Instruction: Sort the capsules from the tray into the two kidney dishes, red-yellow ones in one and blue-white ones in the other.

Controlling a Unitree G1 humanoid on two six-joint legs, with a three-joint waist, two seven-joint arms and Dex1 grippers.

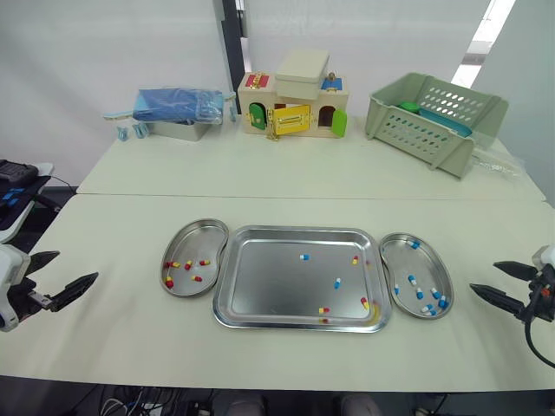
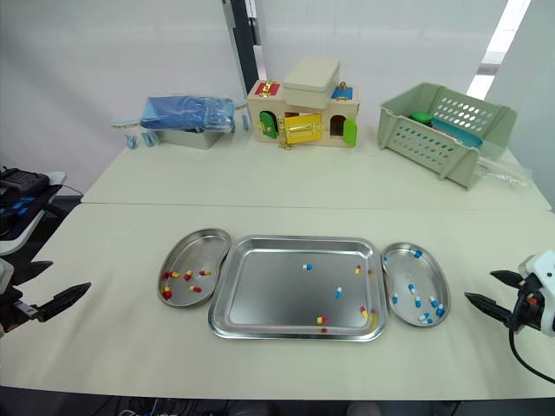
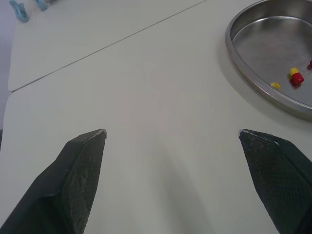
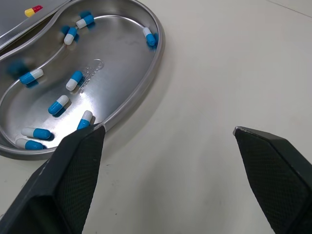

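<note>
Two shiny steel kidney dishes (image 1: 198,239) (image 1: 430,265) beside rectangular tray (image 1: 277,279)

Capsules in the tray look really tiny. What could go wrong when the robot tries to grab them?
1. The red-yellow capsule lies close to the tray wall, so the right end effector may hit steel and flick it away.
2. It lies nearer the blue-white kidney dish than the red-yellow kidney dish, so it could land in the wrong one or fall during the long carry.

place: lab | steel tray (image 1: 269,279); kidney dishes (image 1: 205,237) (white table (image 1: 260,178), bare walls (image 1: 104,52))
</note>
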